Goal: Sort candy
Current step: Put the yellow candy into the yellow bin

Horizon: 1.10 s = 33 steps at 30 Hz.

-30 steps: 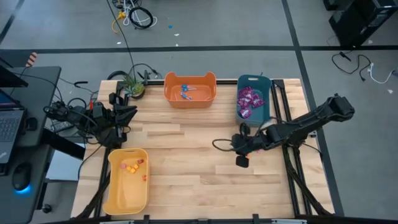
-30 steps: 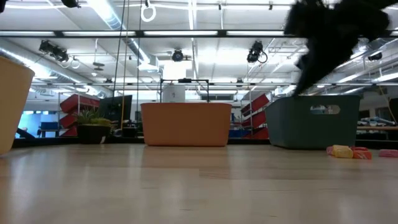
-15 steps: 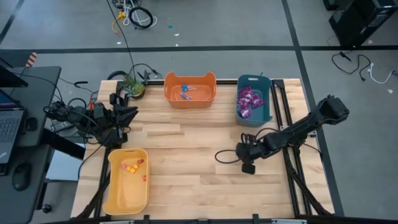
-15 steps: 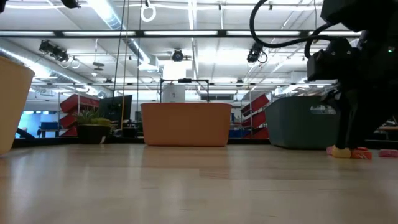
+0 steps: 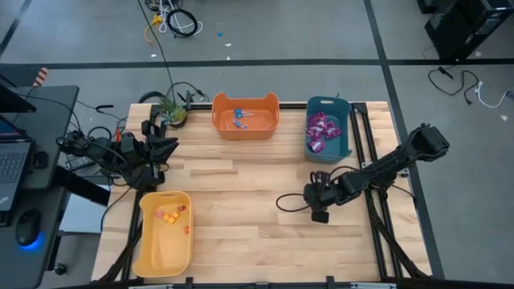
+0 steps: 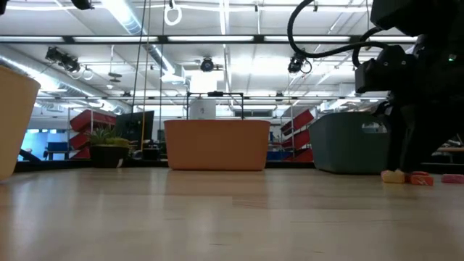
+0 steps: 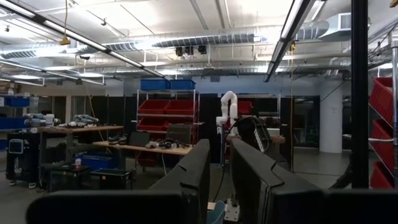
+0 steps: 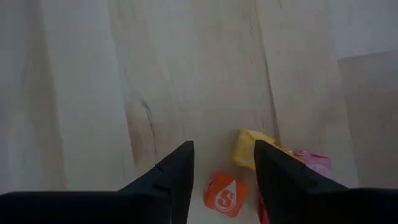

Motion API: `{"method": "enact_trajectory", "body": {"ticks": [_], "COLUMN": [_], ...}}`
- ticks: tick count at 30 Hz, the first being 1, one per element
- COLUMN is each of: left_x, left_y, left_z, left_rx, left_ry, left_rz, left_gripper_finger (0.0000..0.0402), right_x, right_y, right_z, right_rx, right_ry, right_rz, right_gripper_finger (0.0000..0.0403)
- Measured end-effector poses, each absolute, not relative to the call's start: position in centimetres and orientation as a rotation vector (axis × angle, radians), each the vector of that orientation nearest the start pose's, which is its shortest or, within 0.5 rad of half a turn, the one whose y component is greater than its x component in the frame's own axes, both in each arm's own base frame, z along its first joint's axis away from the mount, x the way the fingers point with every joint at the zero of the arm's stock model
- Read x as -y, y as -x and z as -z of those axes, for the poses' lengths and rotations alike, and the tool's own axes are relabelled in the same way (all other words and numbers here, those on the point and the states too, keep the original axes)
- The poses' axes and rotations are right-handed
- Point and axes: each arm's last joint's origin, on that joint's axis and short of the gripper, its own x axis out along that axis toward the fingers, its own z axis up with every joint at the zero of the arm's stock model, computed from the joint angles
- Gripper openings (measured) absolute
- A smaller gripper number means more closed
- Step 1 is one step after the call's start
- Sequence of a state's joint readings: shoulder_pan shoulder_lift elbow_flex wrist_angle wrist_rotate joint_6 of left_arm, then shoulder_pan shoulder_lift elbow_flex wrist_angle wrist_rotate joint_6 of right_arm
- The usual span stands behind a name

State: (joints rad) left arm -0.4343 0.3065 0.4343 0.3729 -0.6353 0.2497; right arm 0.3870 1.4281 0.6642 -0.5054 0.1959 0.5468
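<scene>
Over the right side of the pale wooden tabletop point(image 5: 241, 225), the right end effector point(image 5: 316, 197) is hanging low above the boards — its two dark fingers point(image 8: 177, 177) are standing apart, released, with nothing between them touching either pad; directly between the fingertips a small orange square wrapped sweet point(image 8: 225, 195) is lying flat on the wood, with a yellow wrapped piece point(image 8: 249, 149) just beyond it and a pink wrapped piece point(image 8: 313, 162) touching the yellow one's side; in the low view the same small pieces point(image 6: 406, 176) are showing on the tabletop at the foot of the dark arm. Along the far edge an orange plastic bin point(image 5: 245, 116) is holding blue-wrapped lollipops point(image 5: 239, 118); beside it a teal plastic bin point(image 5: 345, 128) is holding shiny purple flat packets point(image 5: 320, 131); at the near left corner a yellow plastic bin point(image 5: 161, 257) is carrying a few tiny orange and red pieces point(image 5: 170, 214). The left end effector point(image 5: 152, 152) is waiting at the tabletop's left edge — well apart from all the candy; I cannot tell whether it is clenched or released. A small potted green plant point(image 5: 170, 108) is sitting at the far left corner, near the orange bin.
</scene>
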Motion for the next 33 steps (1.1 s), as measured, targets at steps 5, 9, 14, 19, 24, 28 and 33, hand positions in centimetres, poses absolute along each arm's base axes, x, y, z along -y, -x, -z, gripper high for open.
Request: {"method": "enact_trajectory", "body": {"ticks": [5,9,14,19,24,28,33], "left_x": [2.0,2.0,2.0,2.0,2.0,2.0,2.0], "left_y": [-8.3,-8.3,-8.3,-8.3,-8.3,-8.3,-8.3], "left_z": [-31.8,-31.8,-31.8,-31.7,-31.7,-31.7,-31.7], "left_rx": [0.402,0.402,0.402,0.401,0.401,0.399,0.397], "left_ry": [0.010,0.010,0.010,0.010,0.010,0.008,0.008], "left_rz": [-0.248,-0.248,-0.248,-0.248,-0.248,-0.248,-0.248], "left_gripper_finger": [0.0067,0.0067,0.0067,0.0067,0.0067,0.0067,0.0067], "right_x": [-8.0,-7.8,-7.6,-7.4,-7.4,-7.5,-7.5], "right_y": [-21.5,-21.5,-22.0,-22.2,-22.1,-22.1,-22.0], "right_z": [-14.7,-14.3,-13.5,-13.1,-13.1,-13.1,-13.1], "right_rx": [-1.201,-1.227,-1.244,-1.265,-1.279,-1.286,-1.294], "right_ry": [-0.090,-0.080,-0.050,-0.066,-0.091,-0.107,-0.121], "right_rz": [0.196,0.211,0.234,0.231,0.218,0.210,0.207], "right_gripper_finger": [0.0169,0.0181,0.0193,0.0197,0.0186,0.0165,0.0130]}}
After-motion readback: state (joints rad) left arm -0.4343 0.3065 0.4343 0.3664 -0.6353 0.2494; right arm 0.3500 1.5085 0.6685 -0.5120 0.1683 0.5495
